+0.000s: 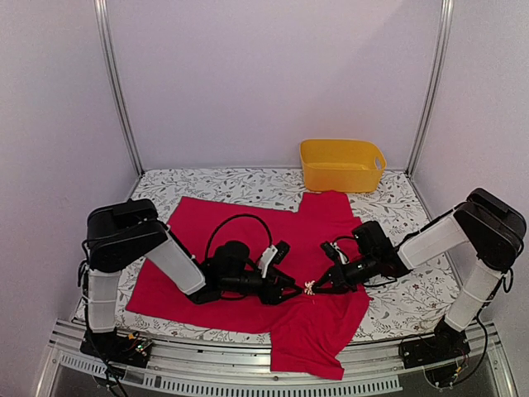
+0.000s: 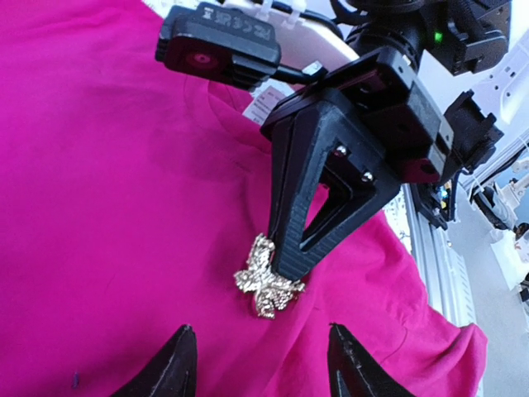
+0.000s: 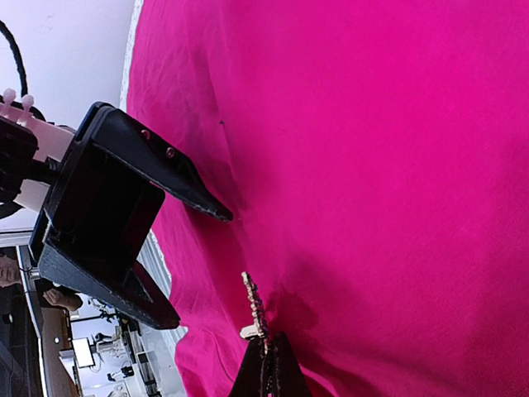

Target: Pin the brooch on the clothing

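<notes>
red-pink shirt [image 1: 240,227] is spread over the counter [image 1: 413,299]. my right jaws are closed on the silvery brooch [image 2: 266,277], held down at the cloth in the lower centre of the top view. my left jaws stand open just beside it. i judge the 2 should cooperate: left closes on the brooch, then right lets go of it.
</notes>
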`<action>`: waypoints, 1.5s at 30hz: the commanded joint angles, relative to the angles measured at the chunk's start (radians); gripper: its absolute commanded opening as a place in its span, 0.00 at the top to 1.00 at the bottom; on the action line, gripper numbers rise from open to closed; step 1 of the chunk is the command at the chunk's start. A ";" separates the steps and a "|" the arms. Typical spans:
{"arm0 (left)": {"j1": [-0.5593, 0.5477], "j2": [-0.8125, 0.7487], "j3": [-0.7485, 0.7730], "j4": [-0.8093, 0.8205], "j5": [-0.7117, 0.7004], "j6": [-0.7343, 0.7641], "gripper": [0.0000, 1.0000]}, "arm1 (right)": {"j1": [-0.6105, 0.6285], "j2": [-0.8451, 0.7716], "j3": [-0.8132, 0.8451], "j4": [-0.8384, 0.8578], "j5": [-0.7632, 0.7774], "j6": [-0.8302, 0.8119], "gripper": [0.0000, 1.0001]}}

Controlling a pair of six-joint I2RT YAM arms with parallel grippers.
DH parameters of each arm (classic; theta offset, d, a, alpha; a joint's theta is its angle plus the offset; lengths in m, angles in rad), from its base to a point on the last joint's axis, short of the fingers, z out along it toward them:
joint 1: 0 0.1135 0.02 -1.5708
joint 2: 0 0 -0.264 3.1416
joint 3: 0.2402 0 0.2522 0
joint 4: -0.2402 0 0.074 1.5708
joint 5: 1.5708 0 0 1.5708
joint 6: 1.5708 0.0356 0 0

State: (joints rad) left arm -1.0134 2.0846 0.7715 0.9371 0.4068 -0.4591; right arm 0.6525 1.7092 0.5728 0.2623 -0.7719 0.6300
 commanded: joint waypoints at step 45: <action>-0.038 0.176 0.070 0.154 0.186 0.074 0.68 | -0.008 0.039 -0.024 0.190 -0.100 0.003 1.00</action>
State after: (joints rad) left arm -1.0298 2.2196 0.8326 1.1088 0.5602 -0.4042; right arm 0.6514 1.7260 0.5346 0.4274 -0.8574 0.6422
